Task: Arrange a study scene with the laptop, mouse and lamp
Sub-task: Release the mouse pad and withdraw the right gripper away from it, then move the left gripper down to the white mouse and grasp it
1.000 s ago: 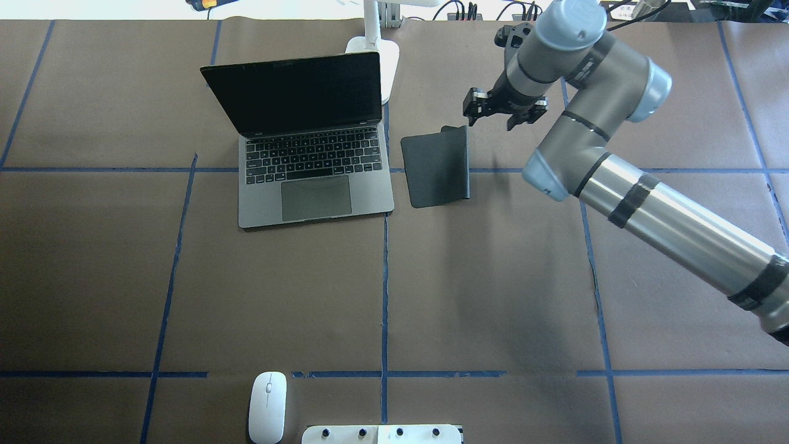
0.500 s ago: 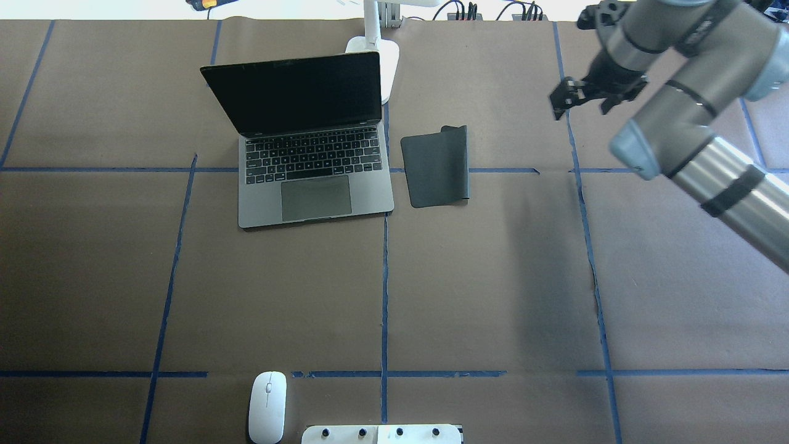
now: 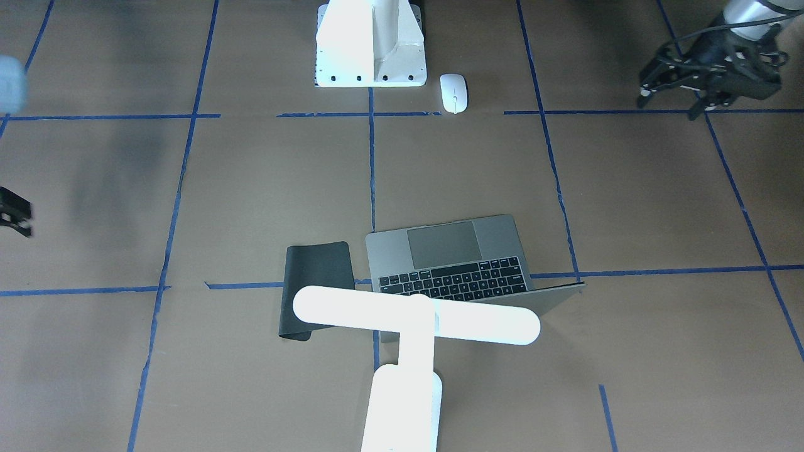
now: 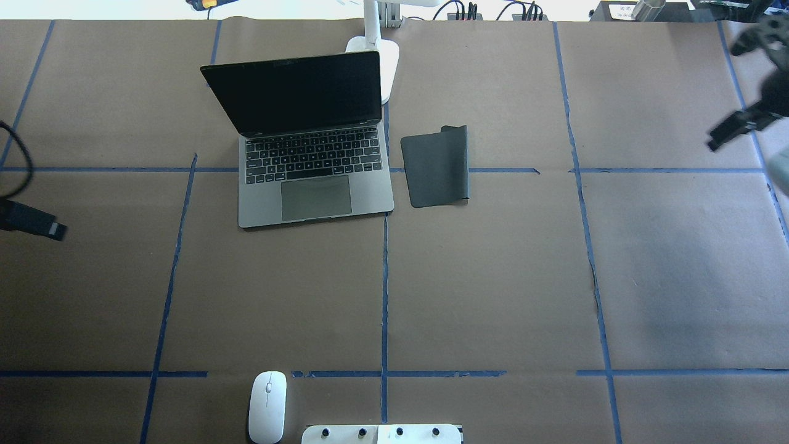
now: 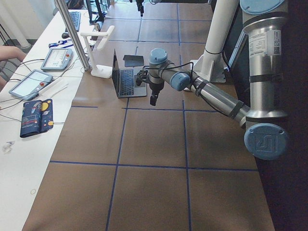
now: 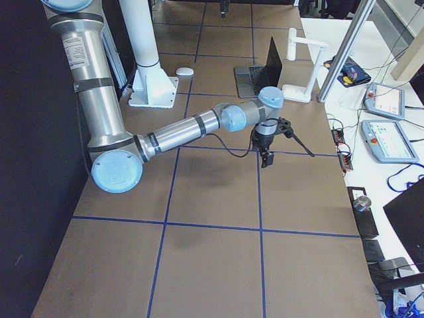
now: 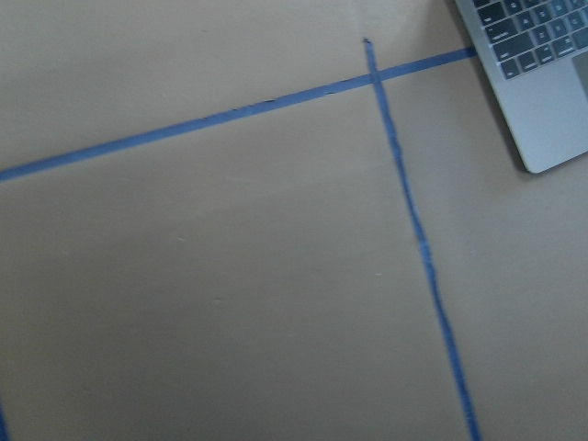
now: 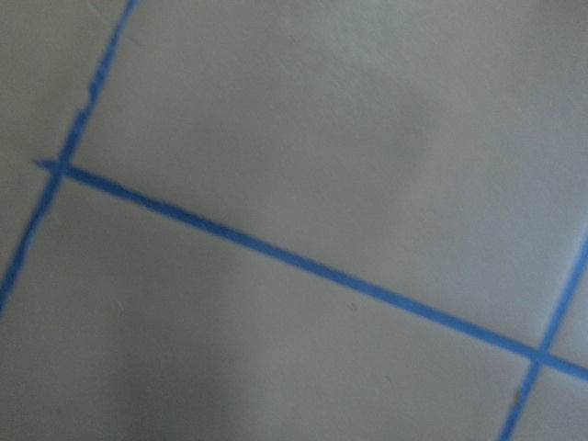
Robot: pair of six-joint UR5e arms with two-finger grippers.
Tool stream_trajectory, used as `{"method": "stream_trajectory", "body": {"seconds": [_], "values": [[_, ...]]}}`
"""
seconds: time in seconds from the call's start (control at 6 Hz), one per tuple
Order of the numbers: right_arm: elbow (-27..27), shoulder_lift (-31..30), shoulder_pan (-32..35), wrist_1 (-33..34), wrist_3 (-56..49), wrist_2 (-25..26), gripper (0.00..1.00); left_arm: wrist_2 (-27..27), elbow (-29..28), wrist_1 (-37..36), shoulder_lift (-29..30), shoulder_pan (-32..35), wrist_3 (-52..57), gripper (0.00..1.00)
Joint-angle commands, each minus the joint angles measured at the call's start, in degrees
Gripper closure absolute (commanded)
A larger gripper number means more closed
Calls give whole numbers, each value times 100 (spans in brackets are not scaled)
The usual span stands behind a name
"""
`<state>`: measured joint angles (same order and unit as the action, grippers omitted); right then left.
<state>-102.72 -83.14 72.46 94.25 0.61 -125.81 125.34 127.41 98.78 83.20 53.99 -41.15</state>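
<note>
Jaws of the left gripper, upper right in the front view, appear spread and empty; those of the right gripper, cut by the frame edge, cannot be judged. The mouse, bottom left-centre on the surface, is judged light, glossy, slippery: best pinched across its narrow flanks.

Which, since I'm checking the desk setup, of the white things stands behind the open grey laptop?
The white T-shaped desk lamp; the small glossy white oval mouse lies beside the white bolted pedestal instead.
</note>
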Motion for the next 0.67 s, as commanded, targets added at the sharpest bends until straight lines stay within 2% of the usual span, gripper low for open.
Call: {"method": "stream_trajectory", "body": {"seconds": [0.0,0.17,0.33,0.5], "values": [[-450,-1323,1045,41,-1390,-537,0,-1260,38,475,238,-1525,-1767,0],[-511,-1737,1468,41,-1597,-715,0,-1910,47,475,388,-2333,-2609,0],[-503,-1776,1481,41,-1547,-709,0,-2778,12,423,599,-3376,-3383,0],[-486,-1776,1473,50,-1537,-709,0,-3309,-92,370,818,-4083,-3844,0]]}}
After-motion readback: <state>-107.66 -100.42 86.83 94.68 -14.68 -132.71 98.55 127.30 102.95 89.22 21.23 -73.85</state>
